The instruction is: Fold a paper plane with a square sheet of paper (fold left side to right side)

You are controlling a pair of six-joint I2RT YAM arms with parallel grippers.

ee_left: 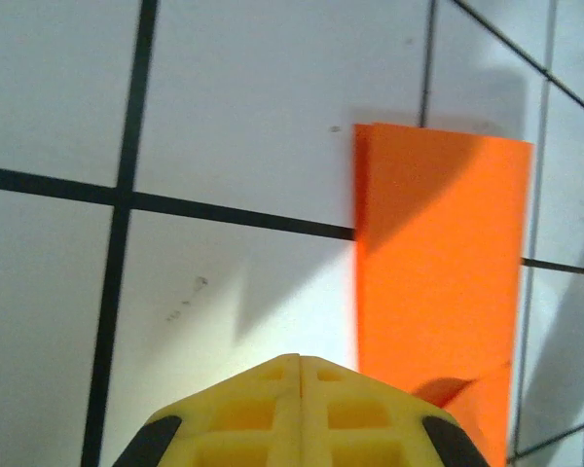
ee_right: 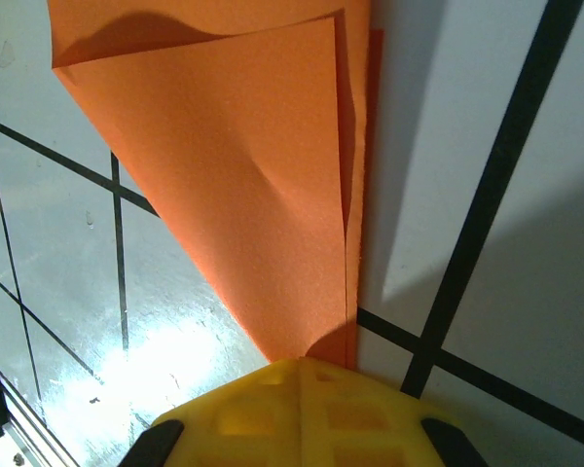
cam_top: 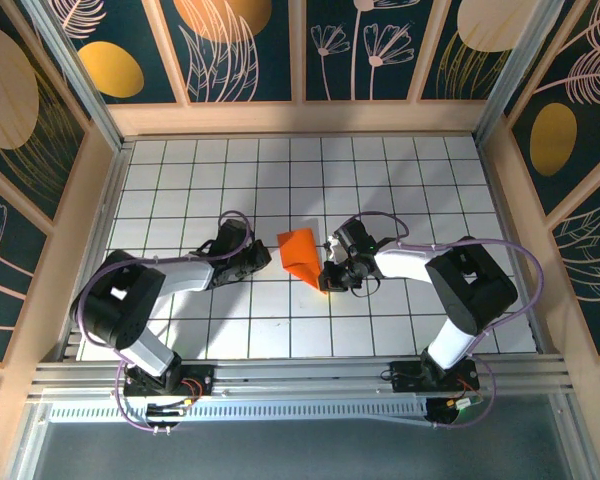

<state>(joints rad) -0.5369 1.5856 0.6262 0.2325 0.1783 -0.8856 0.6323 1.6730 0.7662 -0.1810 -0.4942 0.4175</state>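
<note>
A folded piece of orange paper lies near the middle of a white tabletop marked with a black grid. From above it is a tapered shape, broad at the far end and narrowing to a point at the near right.

The right wrist camera shows layered flaps with a long crease down one side and a slight buckle in the top layer. From the left wrist camera the paper looks like a flat strip with a straight far edge, lying across a grid line.

The right end effector sits at the paper's pointed tip. Its yellow fingers are clenched together and the tip meets them; whether the paper is pinched between them cannot be told.

The left end effector rests just beside the paper's left edge. It is also clenched, its fingers pressed tight along a single seam, grasping nothing visible.

Both arms reach in from the near edge of the tabletop.
</note>
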